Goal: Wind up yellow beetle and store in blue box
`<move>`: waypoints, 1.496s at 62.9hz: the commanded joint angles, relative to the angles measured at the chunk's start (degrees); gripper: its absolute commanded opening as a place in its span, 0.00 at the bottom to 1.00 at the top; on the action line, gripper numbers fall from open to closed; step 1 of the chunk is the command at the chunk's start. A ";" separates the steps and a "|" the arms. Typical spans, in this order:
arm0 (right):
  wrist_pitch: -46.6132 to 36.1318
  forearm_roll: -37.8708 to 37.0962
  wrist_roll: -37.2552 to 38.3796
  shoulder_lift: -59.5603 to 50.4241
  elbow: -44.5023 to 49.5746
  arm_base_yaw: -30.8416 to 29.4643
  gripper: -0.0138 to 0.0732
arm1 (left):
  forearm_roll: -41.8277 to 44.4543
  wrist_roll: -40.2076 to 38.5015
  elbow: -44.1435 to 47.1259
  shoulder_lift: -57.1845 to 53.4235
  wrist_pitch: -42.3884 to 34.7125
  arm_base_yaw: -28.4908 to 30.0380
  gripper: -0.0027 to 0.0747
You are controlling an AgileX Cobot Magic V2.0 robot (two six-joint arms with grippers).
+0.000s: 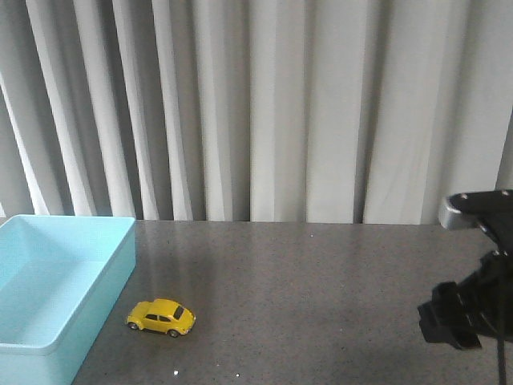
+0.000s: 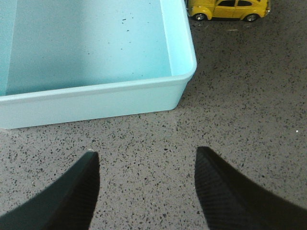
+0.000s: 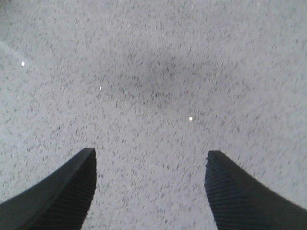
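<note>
I take the box (image 1: 60,281) as my landmark. It sits on the speckled grey worktop (image 1: 321,289) with its open top up and nothing inside but a few dark specks on the floor; the front view cuts off its left and near sides, so I cannot see its full extent. A pleated curtain (image 1: 264,104) closes off the space behind the worktop.

My right arm (image 1: 473,297) is well apart from the box, at the far right edge of the front view, and only partly in frame. Its wrist camera shows the right tool (image 3: 149,191) released, fingers spread over bare worktop with nothing between them.

I cannot find the left arm in the front view at all. From its wrist camera, the left tool (image 2: 146,191) is also released and empty, hovering near one outer wall of the box by a corner.

The beetle (image 1: 161,317) stands on its wheels just beside the box's right wall, near but not touching it, side-on to the front camera. I judge that spot handy: once wound, it needs only a short lift over the rim. The left wrist view clips its roof, and I cannot make out any winding key or mechanism, so nothing yet shows how it gets wound.
</note>
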 commanded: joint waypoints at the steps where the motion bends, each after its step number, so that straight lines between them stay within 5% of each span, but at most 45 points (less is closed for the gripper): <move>1: -6.62 0.15 1.26 -7.02 5.63 -0.09 0.70 | -0.80 -0.03 -1.92 -0.69 -2.82 -0.16 0.60; 12: -11.91 0.10 1.98 -16.75 16.29 -0.10 0.70 | -0.80 2.32 -1.92 -0.64 -3.53 -0.36 0.60; 22: -13.49 -0.01 1.98 -22.92 22.14 -0.10 0.70 | -5.63 13.70 -1.92 -0.57 -7.75 -2.38 0.60; 33: -13.06 -0.01 1.87 -25.92 23.42 -0.10 0.70 | -13.25 28.81 -1.92 0.81 -15.42 -6.33 0.60; 47: -12.61 -0.01 1.87 -26.74 23.42 -0.10 0.70 | -16.82 36.35 -2.95 6.26 -21.71 -10.23 0.60; 77: -12.44 -0.01 1.87 -26.74 23.42 -0.10 0.70 | -16.81 42.09 -30.83 31.59 -3.80 -11.20 0.70; 94: -12.44 -0.01 1.87 -26.74 23.42 -0.10 0.70 | -16.81 54.36 -46.19 44.99 7.09 -11.20 0.70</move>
